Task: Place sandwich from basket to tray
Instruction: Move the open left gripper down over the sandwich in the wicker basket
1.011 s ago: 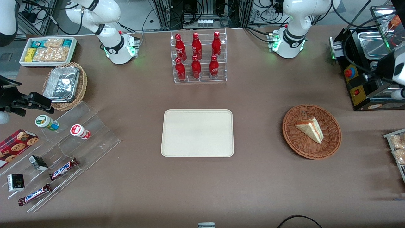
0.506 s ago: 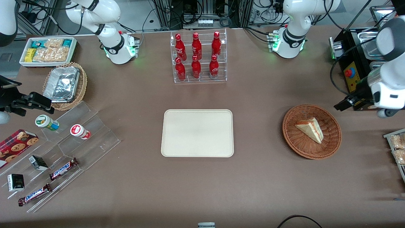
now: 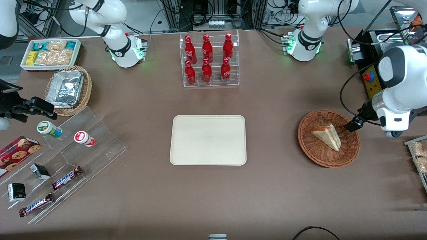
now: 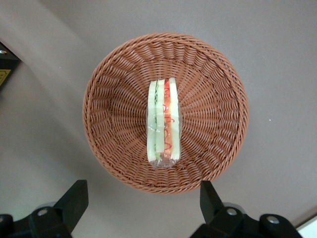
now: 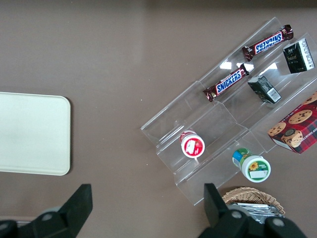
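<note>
The sandwich (image 3: pixel 327 136) is a pale triangular wedge lying in the round reddish-brown wicker basket (image 3: pixel 310 150) toward the working arm's end of the table. In the left wrist view the sandwich (image 4: pixel 163 126) shows its red and green filling edge, inside the basket (image 4: pixel 114 114). My left gripper (image 3: pixel 353 125) hangs above the basket's rim on the working arm's side. It is open, with both fingers (image 4: pixel 74 198) spread wide, nothing between them, and clear of the wicker (image 4: pixel 142 201). The cream tray (image 3: pixel 208 140) lies bare at mid-table, also seen in the right wrist view (image 5: pixel 29 134).
A clear rack of red bottles (image 3: pixel 209 60) stands farther from the camera than the tray. A black machine (image 3: pixel 375 90) sits close beside the basket, and a snack tray (image 3: pixel 418 156) is at the table edge. An acrylic stand with snacks (image 3: pixel 66 150) and a tan foil basket (image 3: pixel 68 90) lie toward the parked arm's end.
The left arm has swung in from the table's end and come down toward the basket; its gripper now hangs at the basket's rim. The sandwich, basket and tray have not moved.
</note>
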Controlling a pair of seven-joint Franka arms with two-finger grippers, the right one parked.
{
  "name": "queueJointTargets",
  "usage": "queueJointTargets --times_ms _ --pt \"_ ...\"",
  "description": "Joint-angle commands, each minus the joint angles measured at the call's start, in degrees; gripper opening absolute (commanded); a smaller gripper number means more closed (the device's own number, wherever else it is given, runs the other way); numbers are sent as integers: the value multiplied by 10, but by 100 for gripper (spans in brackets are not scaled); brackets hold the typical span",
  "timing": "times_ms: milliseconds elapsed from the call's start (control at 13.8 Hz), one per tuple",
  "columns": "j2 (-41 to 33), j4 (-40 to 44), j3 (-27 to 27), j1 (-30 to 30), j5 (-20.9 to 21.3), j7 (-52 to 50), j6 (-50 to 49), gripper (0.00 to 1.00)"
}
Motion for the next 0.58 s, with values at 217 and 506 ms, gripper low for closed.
queueJointTargets --times_ms 217,506 --pt "1 -74 -2 -6 -2 -54 98 100" --pt "15 -86 -2 -8 -3 -70 130 100"
